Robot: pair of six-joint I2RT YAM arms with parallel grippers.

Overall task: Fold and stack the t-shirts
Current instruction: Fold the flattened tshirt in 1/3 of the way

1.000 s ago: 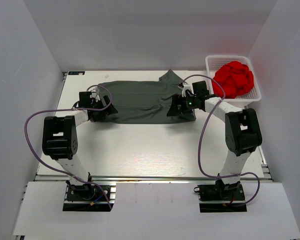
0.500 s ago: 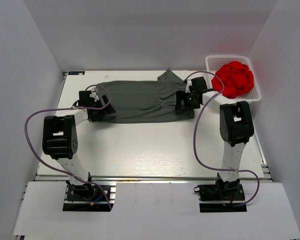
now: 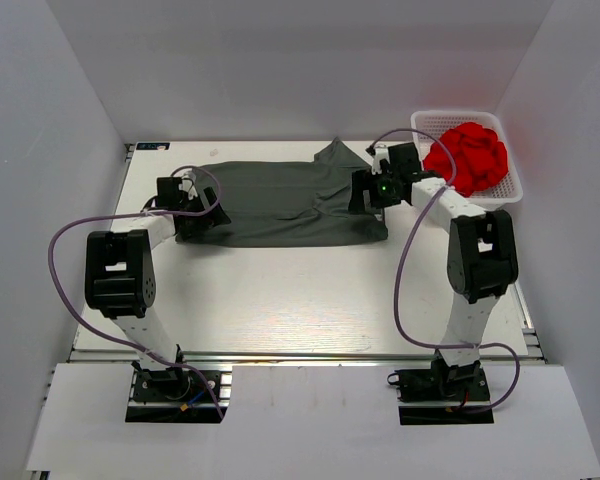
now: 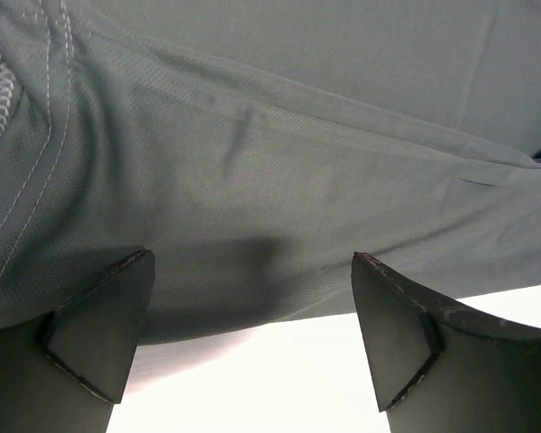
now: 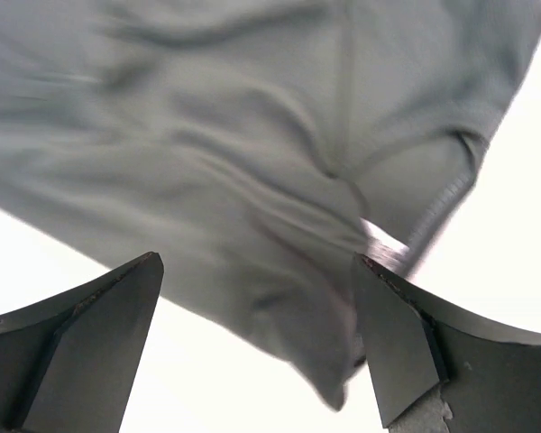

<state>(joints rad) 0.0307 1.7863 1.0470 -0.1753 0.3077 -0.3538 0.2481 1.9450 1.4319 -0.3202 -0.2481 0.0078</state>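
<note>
From above, the grey t-shirt (image 3: 285, 200) lay spread flat across the far half of the table (image 3: 300, 290). The left gripper (image 3: 200, 215) was down at its left edge and the right gripper (image 3: 363, 195) over its right end, near the white basket (image 3: 417, 128) of bunched red cloth (image 3: 468, 155) in the far right corner, though that view could not settle how wide either one stood. The wrist cameras did: both sets of jaws gaped wide with nothing pinched between, the left low over smooth cloth and a stitched seam, the right, blurred, over rumpled folds and a hemmed opening.
</note>
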